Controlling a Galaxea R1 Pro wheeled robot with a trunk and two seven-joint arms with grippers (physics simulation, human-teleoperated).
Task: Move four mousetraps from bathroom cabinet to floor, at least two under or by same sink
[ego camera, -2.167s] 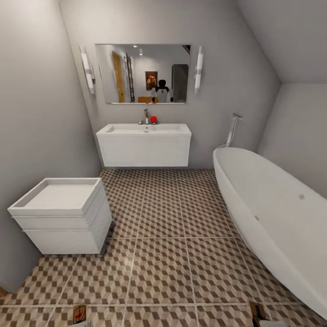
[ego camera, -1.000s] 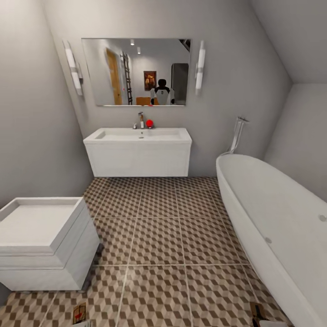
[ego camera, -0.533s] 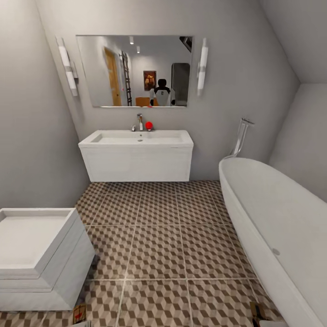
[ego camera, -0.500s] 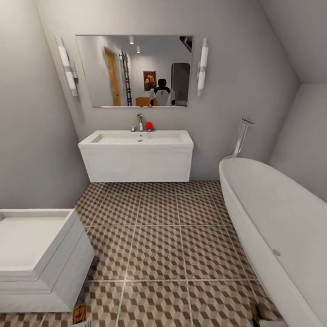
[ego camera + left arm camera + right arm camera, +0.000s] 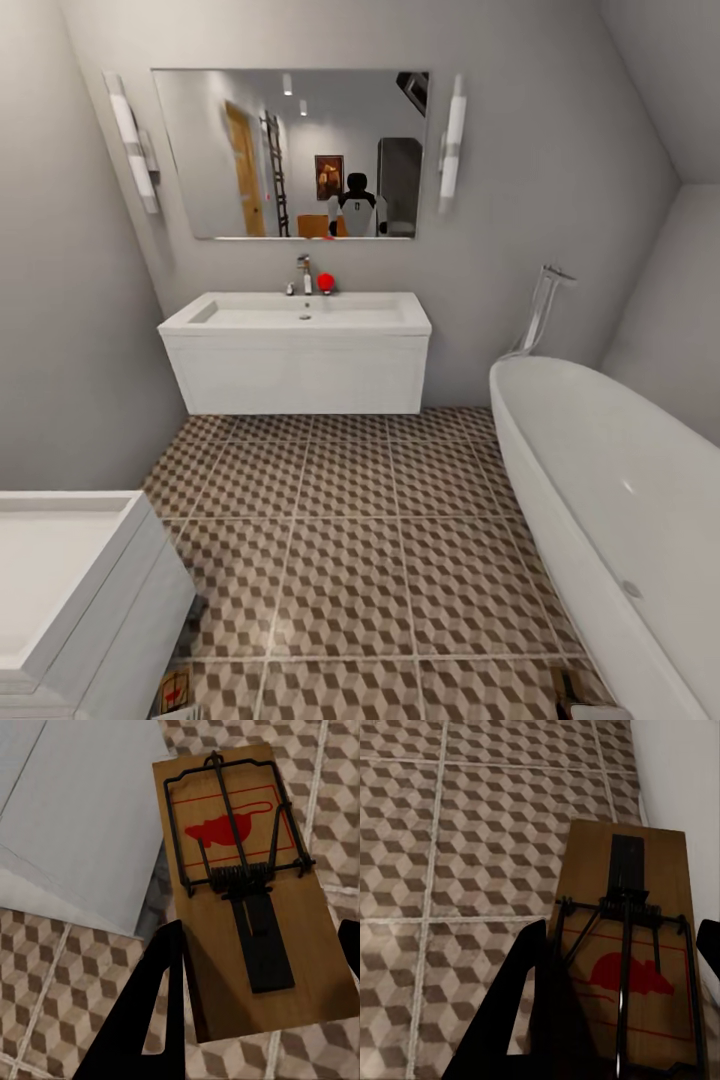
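We're in a small grey-walled bathroom with a cube-pattern tiled floor [image 5: 350, 560]; straight ahead is the white sink [image 5: 300, 312] on its plain-fronted vanity [image 5: 300, 372], chrome tap [image 5: 303, 272] at the back with a little red thing [image 5: 325, 282] beside it, and a wide mirror [image 5: 290, 152] above, a wall light [image 5: 130, 140] on either side; a white bathtub [image 5: 610, 510] runs along one side and a white boxy unit [image 5: 70, 590] sits in the near corner on the other.

Our left gripper [image 5: 259, 967] has a mousetrap [image 5: 247, 885] sitting between its two dark fingers [image 5: 150, 1005]; the board pokes out well past the fingertips, wire and red mouse mark facing the camera, with the floor and a corner of the white unit beyond it; the fingers sit right against the board's edges, so it looks clamped.

Our right gripper [image 5: 622, 967] is the same deal; a second mousetrap [image 5: 626, 945] lies between its fingers [image 5: 521, 997], edges against them, red mark at the near end, tiles and the tub's white side beyond the tips.

In the head view both traps just peek in at the bottom edge; the left one [image 5: 175, 690] near the white unit, the right one [image 5: 568, 688] by the tub.
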